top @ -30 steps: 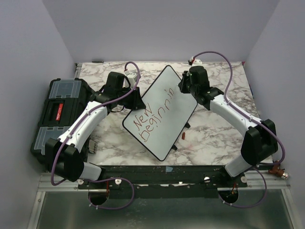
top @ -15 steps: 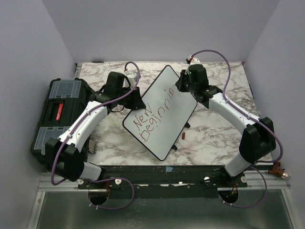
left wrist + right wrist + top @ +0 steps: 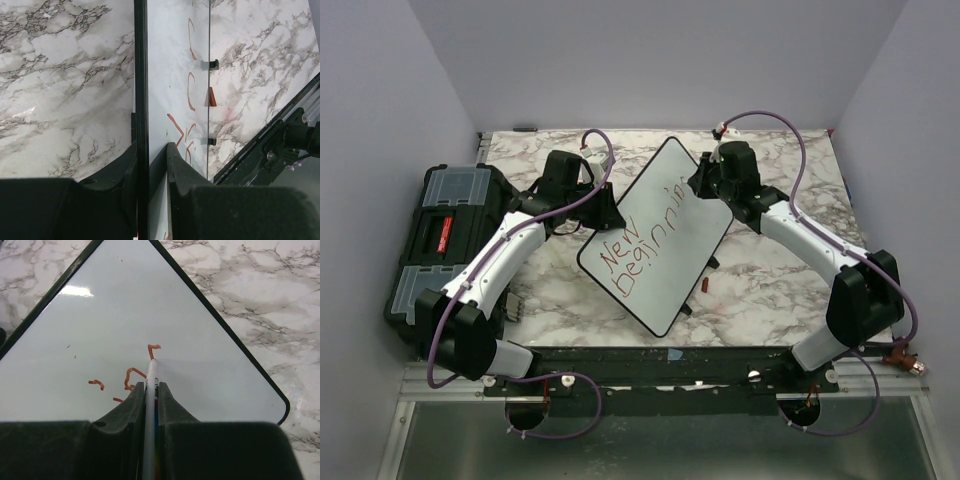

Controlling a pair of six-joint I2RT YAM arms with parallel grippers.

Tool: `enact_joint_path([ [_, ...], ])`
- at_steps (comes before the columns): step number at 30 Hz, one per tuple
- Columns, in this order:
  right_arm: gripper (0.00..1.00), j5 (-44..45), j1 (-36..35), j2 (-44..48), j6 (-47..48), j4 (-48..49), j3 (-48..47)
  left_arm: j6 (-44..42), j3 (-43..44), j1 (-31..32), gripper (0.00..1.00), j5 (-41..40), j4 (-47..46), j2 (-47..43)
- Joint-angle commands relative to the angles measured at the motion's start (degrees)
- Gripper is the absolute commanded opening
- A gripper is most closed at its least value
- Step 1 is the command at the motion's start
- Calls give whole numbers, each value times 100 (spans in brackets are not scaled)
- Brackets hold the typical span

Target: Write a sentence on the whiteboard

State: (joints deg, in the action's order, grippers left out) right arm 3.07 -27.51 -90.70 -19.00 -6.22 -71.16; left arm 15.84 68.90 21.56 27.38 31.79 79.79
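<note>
We see the left gripper point(image 3: 150, 150) closed to a narrow gap, its two black fingers point(image 3: 125, 172) pinching the thin black frame of the whiteboard point(image 3: 677, 272), one finger on each side of the edge. The board is held at a tilt over the marble table point(image 3: 770, 270) and stretches straight out ahead of this gripper. Beyond the board's far edge from this gripper, a small red piece point(image 3: 212, 97) sits on the marble just beside the frame. The right gripper point(image 3: 151, 387) is likewise nearly closed, clamping a slim white marker point(image 3: 151, 374) that points forward between its fingers. The marker's tip touches the board at the end of a fresh red stroke, near the board's corner on that gripper's side. The sentence point(image 3: 642, 245) runs in red handwriting between the two grippers: "New" on one line and, under it, a word that starts "Beginn", with its last letters right at the marker tip. A black toolbox point(image 3: 445, 240) sits behind the left arm, well apart from the board.
</note>
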Motion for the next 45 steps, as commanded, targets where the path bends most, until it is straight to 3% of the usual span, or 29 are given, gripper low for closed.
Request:
enact_joint_path([
  [1, 1, -199, 0, 169, -115, -74, 348, -854, -168, 194, 0, -734, 459, 195],
  [17, 1, 410, 1, -33, -127, -359, -40, -847, -180, 208, 0, -747, 458, 185],
  [45, 1, 273, 0, -404, -153, -391, -485, -850, -173, 217, 0, -762, 468, 150],
])
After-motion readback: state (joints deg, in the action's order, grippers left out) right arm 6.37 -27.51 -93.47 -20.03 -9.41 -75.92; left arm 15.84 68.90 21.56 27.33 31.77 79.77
